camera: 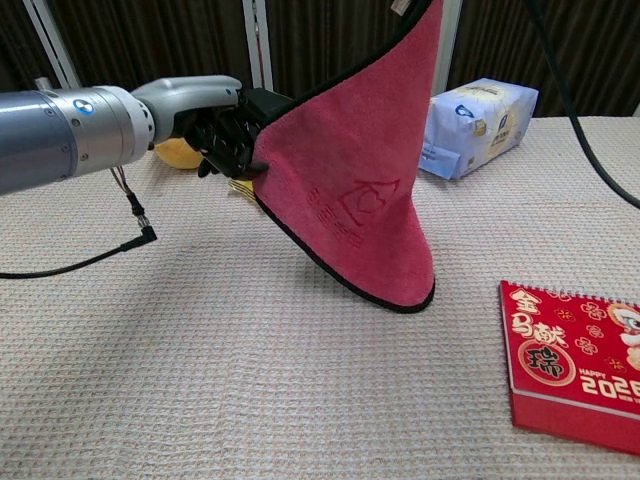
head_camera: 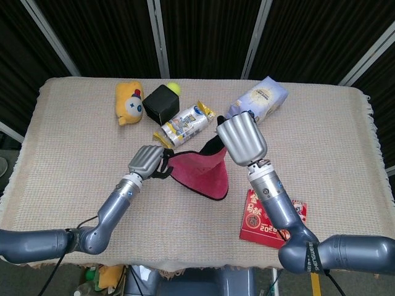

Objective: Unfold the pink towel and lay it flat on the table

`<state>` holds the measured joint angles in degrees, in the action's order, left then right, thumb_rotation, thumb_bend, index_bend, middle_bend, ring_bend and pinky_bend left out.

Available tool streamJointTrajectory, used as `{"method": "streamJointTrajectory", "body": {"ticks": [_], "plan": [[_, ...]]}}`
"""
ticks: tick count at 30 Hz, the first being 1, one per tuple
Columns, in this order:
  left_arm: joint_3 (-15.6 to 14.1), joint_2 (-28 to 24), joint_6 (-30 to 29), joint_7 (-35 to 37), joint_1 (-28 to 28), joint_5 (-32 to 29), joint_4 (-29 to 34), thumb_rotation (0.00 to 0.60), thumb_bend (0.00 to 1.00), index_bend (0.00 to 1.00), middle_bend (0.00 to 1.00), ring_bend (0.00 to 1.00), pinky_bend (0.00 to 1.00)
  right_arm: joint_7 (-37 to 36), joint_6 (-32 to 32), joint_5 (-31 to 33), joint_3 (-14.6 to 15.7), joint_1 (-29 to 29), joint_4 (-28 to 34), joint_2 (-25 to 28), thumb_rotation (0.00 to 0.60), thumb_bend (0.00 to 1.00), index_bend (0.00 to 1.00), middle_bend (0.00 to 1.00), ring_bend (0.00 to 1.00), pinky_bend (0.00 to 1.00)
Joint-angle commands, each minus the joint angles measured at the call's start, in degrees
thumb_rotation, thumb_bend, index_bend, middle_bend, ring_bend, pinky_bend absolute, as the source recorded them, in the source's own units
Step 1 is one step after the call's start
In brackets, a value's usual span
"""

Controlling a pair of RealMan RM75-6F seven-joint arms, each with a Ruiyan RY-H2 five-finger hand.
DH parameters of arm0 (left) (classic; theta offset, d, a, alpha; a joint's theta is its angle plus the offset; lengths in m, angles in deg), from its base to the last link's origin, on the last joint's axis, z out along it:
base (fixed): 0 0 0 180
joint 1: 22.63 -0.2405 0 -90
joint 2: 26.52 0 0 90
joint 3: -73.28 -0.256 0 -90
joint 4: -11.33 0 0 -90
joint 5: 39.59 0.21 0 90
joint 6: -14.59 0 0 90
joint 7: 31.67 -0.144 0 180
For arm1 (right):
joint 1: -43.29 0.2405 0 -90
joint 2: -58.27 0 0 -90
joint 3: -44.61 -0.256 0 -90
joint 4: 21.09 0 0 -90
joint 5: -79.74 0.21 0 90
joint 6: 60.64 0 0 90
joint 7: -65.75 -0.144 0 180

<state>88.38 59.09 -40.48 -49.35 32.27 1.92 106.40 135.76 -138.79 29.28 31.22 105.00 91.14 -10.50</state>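
The pink towel (head_camera: 200, 172) (camera: 350, 190) with a black hem hangs spread between my two hands, above the table. My left hand (head_camera: 147, 161) (camera: 222, 122) grips its left corner, lifted off the cloth. My right hand (head_camera: 242, 138) holds the upper right corner high; in the chest view that hand is above the frame and only the towel's top edge shows. The towel's lowest corner (camera: 415, 300) hangs close to the tablecloth; I cannot tell whether it touches.
A red calendar (head_camera: 271, 217) (camera: 575, 355) lies at the front right. Behind the towel are a snack packet (head_camera: 182, 126), a black box (head_camera: 161, 103), a yellow plush toy (head_camera: 128, 102), a small yellow ball (head_camera: 174, 89) and a white bag (head_camera: 259, 100) (camera: 478, 112).
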Motion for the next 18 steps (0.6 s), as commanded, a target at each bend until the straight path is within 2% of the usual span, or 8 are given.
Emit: {"method": "streamJointTrajectory", "body": {"ticks": [1,8,18], "plan": [[0.34,-1.95,-1.13,-1.05,-0.46,0.13,1.48,0.600,0.73,0.69,0.73,0.71,0.69,-0.26,-0.43,-0.37,0.13,-0.59,0.54,0.64,0.600,0.59,0.80,1.00,1.00,0.98],[1.45,-5.39,-2.70,-3.14,-0.23,0.63,3.60,0.600,0.73,0.69,0.73,0.71,0.69,-2.23,-1.11,-2.16,0.36,-2.37,2.52,2.57,0.600,0.59,0.80,1.00,1.00,0.98],[4.18,-5.74,-5.91,-8.23,2.91,0.74,5.16,0.600,0.73,0.70,0.73,0.71,0.69,-6.48,-0.81,-6.09,1.53,-5.02,3.82,3.64,0.600,0.59,0.80,1.00,1.00,0.98]]}}
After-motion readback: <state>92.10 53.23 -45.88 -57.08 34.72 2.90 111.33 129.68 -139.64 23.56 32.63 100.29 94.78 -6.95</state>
